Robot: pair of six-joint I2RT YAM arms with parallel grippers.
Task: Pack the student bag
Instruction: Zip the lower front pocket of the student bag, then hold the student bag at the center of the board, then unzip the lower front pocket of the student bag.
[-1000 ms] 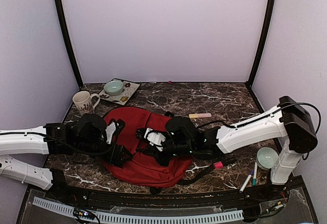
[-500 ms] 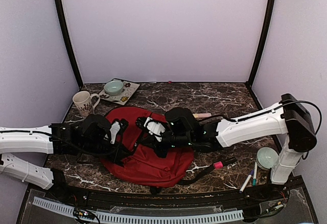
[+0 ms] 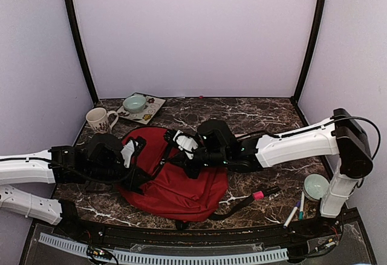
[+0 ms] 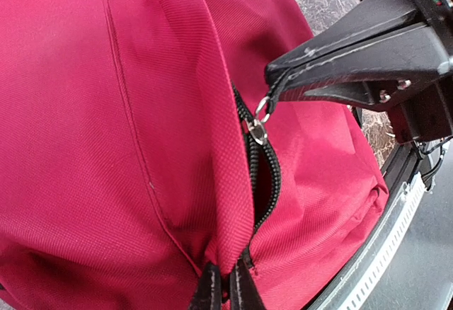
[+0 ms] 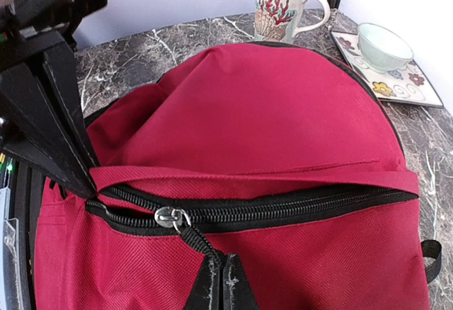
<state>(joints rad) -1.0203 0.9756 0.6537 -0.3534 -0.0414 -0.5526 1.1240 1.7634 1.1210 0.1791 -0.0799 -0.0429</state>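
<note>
**Two grippers pinched on the red bag's zip**

Both arms reach in low over the bag (image 3: 181, 186). It lies flat on the marble table (image 3: 260, 117), left of centre and close to the near edge, between the two arm bases. A black strap (image 3: 239, 207) trails from its right front corner.

The left gripper (image 4: 221, 290) has its jaws pressed together on the edge of the red flap (image 4: 212, 112) that covers the zip. The fabric rises from that pinch in a raised fold.

The right gripper (image 5: 221, 282) is closed narrow on the black cord (image 5: 198, 243), which runs up to the metal slider (image 5: 168, 218). In the left wrist view its dark fingertips come in from the upper right, with the cord drawn straight to the slider. Between the slider and the left pinch the zip teeth stand apart in a short dark gap (image 4: 271, 179). On the far side of the slider, the right wrist view shows the zip running across the bag as one black line that looks shut.

A mug (image 3: 100, 120) stands upright just beyond the bag's far left edge. Behind it a tray (image 3: 156, 110) carries a pale green bowl (image 3: 134, 103). By the right arm's base sits a second bowl (image 3: 315, 186), with two pens (image 3: 291, 215) near it at the front edge. A stick (image 3: 259, 195) with a pink end lies just beside the strap.
</note>
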